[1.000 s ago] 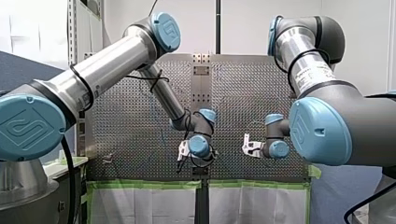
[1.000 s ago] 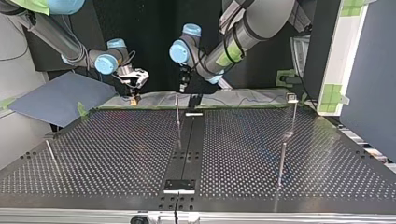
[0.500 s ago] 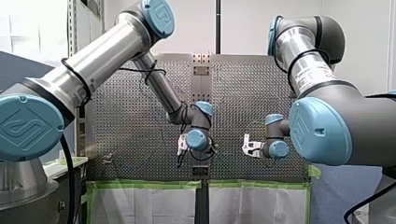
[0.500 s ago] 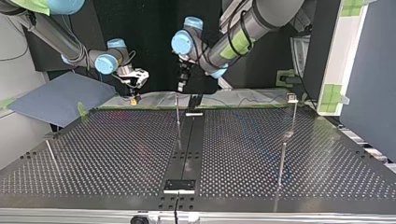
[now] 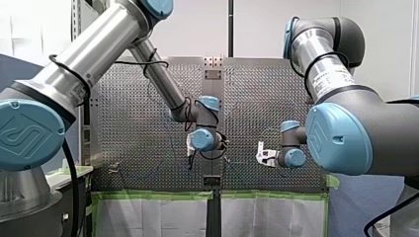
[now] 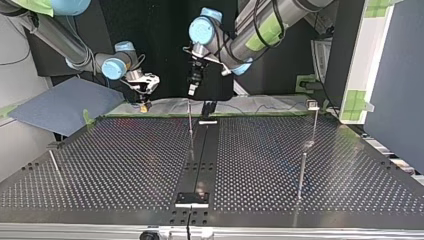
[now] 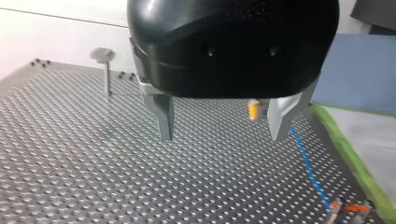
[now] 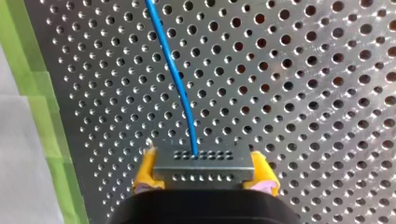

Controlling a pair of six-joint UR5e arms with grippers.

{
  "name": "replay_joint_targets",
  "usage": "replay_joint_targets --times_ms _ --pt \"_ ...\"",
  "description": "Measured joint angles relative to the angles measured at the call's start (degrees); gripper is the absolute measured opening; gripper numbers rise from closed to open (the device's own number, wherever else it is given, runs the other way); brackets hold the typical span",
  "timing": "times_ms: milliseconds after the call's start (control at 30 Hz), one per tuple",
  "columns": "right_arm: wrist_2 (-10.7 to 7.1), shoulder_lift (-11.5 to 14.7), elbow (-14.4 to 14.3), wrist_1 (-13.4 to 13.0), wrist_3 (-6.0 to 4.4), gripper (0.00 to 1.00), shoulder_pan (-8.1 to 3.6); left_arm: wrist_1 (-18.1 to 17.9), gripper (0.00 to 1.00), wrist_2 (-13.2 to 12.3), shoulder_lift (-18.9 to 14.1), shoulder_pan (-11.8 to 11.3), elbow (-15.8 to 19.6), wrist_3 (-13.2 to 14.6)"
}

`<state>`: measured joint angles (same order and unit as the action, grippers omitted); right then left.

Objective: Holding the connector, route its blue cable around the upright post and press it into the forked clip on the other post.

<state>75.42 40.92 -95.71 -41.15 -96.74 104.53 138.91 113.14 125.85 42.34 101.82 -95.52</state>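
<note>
Right wrist cam is the only one that really shows the grab. My right claw (image 8: 203, 176) has its yellow pads (image 8: 145, 171) pinching the flat grey connector (image 8: 203, 161), and the thin blue cable (image 8: 175, 74) runs straight ahead of it over the perforated metal panel (image 8: 303, 93). Left wrist cam shows my left claw (image 7: 223, 134) with its metal fingers (image 7: 163, 112) spread wide, hanging clear of the panel. The top view shows the thin upright metal post (image 6: 190, 117), just under the left claw.
</note>
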Motion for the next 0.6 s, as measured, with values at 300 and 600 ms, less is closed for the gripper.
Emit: replay_joint_targets --times_ms 300,600 --pt "0.0 -0.02 0.0 0.16 -0.27 0.0 0.33 -4.5 1.0 -0.03 -4.48 0.05 4.48 -0.01" --pt "0.0 -0.02 -0.03 0.51 -0.31 0.0 0.39 -8.38 1.0 0.72 -9.25 0.12 9.25 0.23"
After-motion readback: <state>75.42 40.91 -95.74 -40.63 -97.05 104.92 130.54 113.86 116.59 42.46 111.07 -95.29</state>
